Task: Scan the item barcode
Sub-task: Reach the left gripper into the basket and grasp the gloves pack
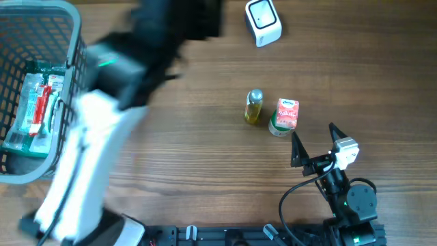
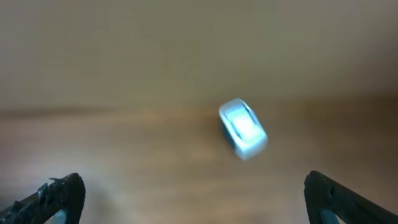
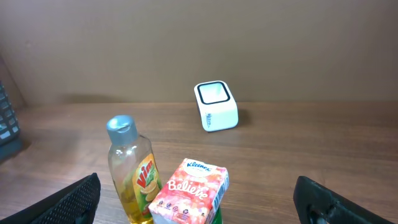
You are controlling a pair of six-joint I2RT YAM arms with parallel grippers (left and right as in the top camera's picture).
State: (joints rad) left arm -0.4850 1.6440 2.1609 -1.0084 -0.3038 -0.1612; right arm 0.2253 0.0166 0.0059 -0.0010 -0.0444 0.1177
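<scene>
blocked: bottle beside tissue pack, mid-table | open: bare table between them and scanner | left edge: basket

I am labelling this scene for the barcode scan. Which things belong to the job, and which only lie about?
For the job:
- scanner
- bottle, probably waiting to be scanned
- tissue pack, the same

Lying about:
- basket
- packet inside it, perhaps already done
</scene>
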